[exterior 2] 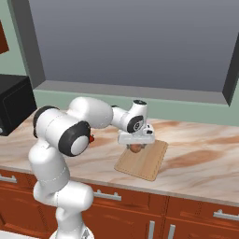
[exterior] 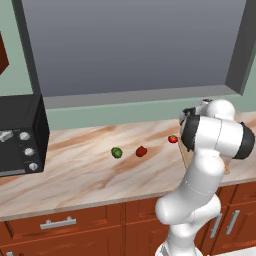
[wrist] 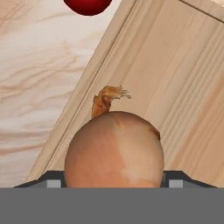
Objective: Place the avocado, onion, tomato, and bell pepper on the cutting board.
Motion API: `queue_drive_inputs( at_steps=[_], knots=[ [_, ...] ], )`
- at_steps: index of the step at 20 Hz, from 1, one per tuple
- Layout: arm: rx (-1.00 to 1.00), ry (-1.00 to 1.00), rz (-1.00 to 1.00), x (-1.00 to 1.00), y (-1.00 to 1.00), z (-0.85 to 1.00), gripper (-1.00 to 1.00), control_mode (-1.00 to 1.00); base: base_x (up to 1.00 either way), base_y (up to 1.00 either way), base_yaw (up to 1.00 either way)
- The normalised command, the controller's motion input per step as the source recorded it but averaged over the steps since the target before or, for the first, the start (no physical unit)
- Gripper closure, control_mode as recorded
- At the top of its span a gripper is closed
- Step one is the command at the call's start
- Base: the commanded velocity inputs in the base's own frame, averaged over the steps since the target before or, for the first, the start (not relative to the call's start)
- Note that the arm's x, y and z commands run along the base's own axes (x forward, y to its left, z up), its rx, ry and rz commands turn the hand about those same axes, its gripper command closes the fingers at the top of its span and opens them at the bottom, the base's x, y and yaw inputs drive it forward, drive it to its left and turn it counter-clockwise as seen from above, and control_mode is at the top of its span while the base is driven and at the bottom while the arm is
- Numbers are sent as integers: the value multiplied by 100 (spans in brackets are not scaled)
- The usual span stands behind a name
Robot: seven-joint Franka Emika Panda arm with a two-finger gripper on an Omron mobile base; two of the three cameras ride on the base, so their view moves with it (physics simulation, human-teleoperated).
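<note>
While clamped on the onion (wrist: 114,148) between both fingers, gripper (exterior 2: 136,141) hovers over the board (exterior 2: 149,163), near its left edge. Best lowered gently and released nearer the middle, leaving room for the rest. On the counter (exterior: 85,170) beside: tomato (exterior: 173,139), pepper (exterior: 141,151), avocado (exterior: 116,152).

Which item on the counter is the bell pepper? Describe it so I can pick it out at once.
On the marble counter, right of the black oven, three small items lie in a row. The bell pepper is the middle one, between the avocado and the tomato. It is darker red and lumpier than the tomato.
</note>
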Motion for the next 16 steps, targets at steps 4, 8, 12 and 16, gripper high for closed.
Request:
queue_drive_inputs(
  at_steps=[4,8,12,16],
  knots=[
    [0,2,1,27,-10,-28,100,-100,0,0,0],
    [0,4,1,25,0,-38,100,-100,0,0,0],
    [0,3,0,15,0,-37,100,-100,0,0,0],
    [0,2,0,3,0,-38,-100,-100,0,0,0]
  ],
)
